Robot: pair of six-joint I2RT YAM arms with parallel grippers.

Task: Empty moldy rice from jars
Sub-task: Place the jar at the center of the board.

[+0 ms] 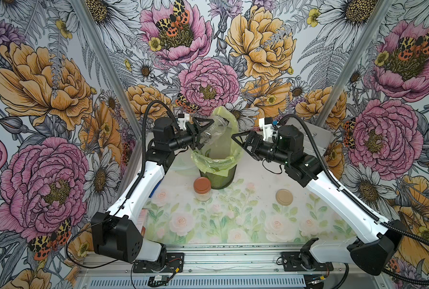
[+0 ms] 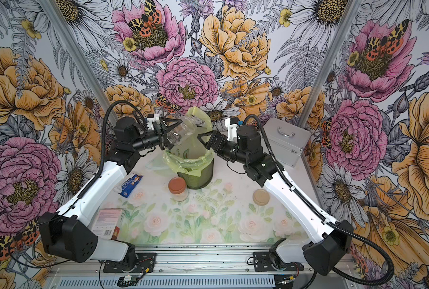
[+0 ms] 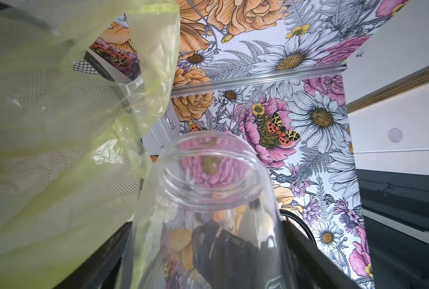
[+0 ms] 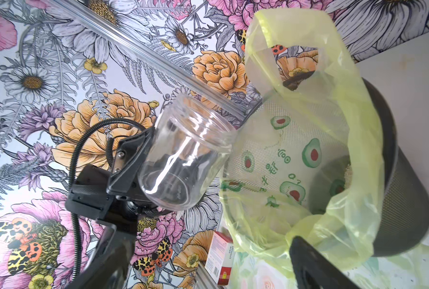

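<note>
Plainly, the left gripper was clamped on the open jar, tilted mouth-up above the bagged mesh bin, its glass looking empty. The right gripper hung beside the bin's rim, jaws apart, holding nothing. The orange-lidded jar stood just before the bin, a pale layer of moldy rice inside; the beige lid lay well apart on the table.
</note>
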